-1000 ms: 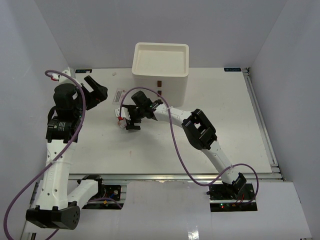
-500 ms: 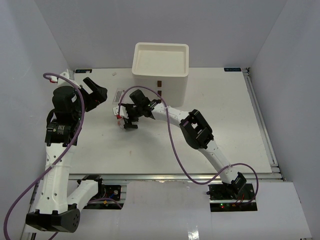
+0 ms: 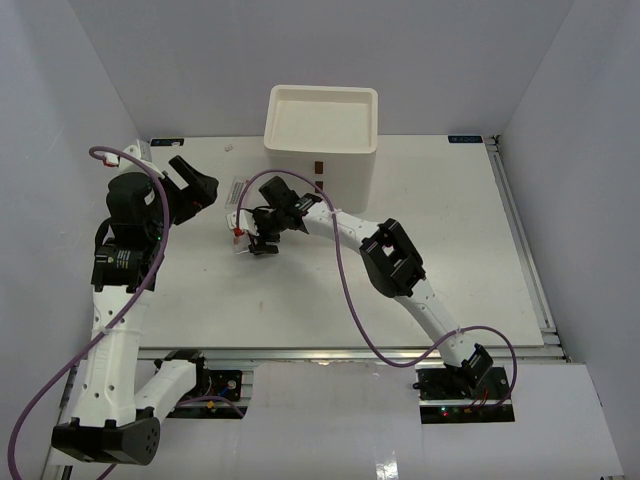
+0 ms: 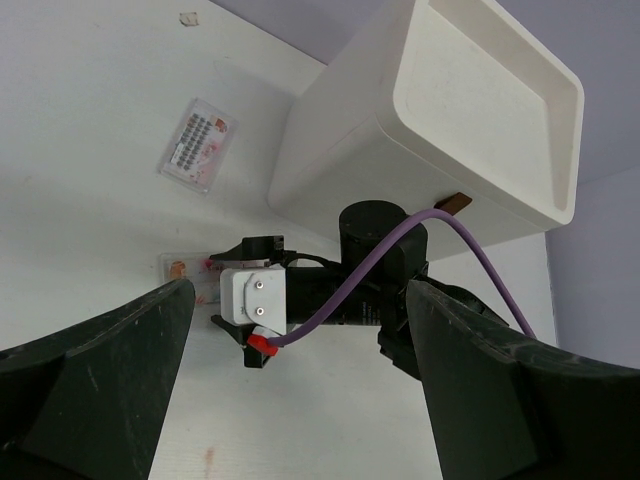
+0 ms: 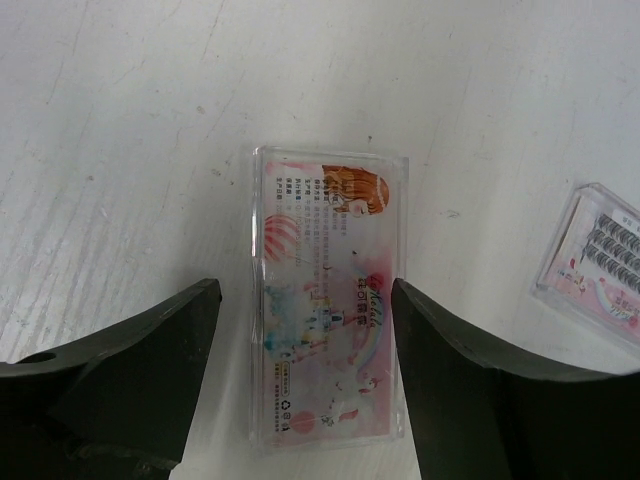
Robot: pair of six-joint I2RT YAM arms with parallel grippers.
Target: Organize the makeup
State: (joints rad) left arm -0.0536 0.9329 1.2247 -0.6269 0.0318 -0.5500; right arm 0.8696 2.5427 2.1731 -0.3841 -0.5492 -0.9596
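Note:
A clear packet with pink contents [image 5: 325, 300] lies flat on the white table, between the two fingers of my right gripper [image 5: 303, 292]. The gripper is open and straddles it without closing on it. In the top view the right gripper [image 3: 253, 238] hovers low over this packet [image 3: 238, 232], left of the box. A second clear packet [image 3: 237, 190] lies further back; it also shows in the right wrist view [image 5: 595, 265] and the left wrist view [image 4: 197, 145]. My left gripper [image 3: 192, 186] is open, empty and raised at the left. No sponges, bottles or sachets are in view.
A white drawer box [image 3: 322, 130] with an open top tray stands at the back centre, with red-brown handles [image 3: 318, 167] on its front. The right arm's purple cable [image 3: 345, 270] loops over the table. Walls enclose the left, right and back.

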